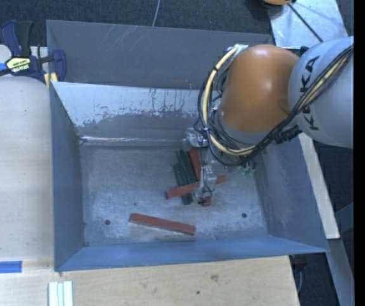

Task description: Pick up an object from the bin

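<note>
My gripper [203, 195] reaches down below the orange cover into the middle of the bin, right of centre. Its tip stands among a small pile of pieces. A dark green block [184, 167] lies just left of it, pointing toward the back wall. A red-brown stick [180, 191] lies flat across the pile, its right end at the gripper's tip. Another red-brown piece [195, 160] leans beside the green block, partly hidden by the gripper. A small reddish bit shows right under the tip, and I cannot tell whether it is held.
A longer red-brown flat stick [162, 224] lies alone near the front wall, left of the gripper. The arm and its cables cover the bin's right back part. The bin's sloping walls rise on all sides.
</note>
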Robot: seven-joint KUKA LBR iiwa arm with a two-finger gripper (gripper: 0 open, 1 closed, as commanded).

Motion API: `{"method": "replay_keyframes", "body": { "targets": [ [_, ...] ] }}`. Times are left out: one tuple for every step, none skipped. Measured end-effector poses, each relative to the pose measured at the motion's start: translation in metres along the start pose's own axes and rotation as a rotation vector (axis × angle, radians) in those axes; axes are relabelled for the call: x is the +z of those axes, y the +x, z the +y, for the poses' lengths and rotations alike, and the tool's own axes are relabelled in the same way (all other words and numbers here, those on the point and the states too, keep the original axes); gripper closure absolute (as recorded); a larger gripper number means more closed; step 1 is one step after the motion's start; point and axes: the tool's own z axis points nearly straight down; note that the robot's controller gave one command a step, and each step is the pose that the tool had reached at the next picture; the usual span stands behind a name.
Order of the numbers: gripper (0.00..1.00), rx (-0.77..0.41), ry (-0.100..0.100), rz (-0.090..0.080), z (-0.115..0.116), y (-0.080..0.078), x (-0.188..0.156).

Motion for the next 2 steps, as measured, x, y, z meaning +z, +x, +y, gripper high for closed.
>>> {"method": "replay_keyframes", "body": {
  "targets": [
    [0.0, -0.11, 0.0, 0.0, -0.033, -0.029, 0.066],
    [0.0, -0.154, 0.002, 0.012, -0.016, -0.031, 0.095]
  ]
}}
